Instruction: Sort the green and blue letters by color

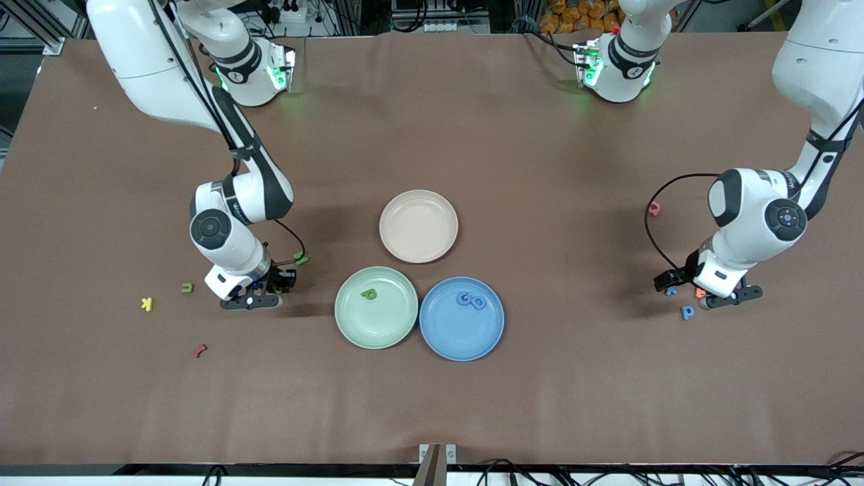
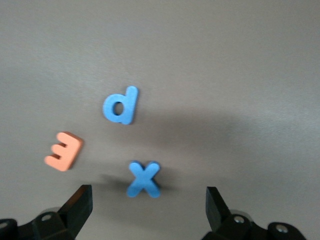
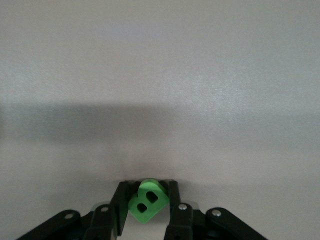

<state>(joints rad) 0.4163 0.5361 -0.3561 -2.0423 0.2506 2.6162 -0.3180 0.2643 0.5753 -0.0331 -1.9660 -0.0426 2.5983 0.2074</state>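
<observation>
My right gripper (image 1: 253,301) hangs low over the table at the right arm's end, shut on a green B (image 3: 147,201). Two more green letters lie close by on the table, one (image 1: 301,258) and another (image 1: 187,288). A fourth green letter (image 1: 368,293) lies in the green plate (image 1: 351,331). Two blue letters (image 1: 471,300) lie in the blue plate (image 1: 459,341). My left gripper (image 1: 725,298) is open and empty, just above a blue X (image 2: 144,179). A blue P (image 2: 121,105) lies next to the X, nearer the front camera (image 1: 687,312).
An orange E (image 2: 64,150) lies beside the X. A pink letter (image 1: 653,208) lies farther back at the left arm's end. A yellow K (image 1: 147,304) and a dark red letter (image 1: 200,350) lie near my right gripper. A pink plate (image 1: 418,251) stands at the centre.
</observation>
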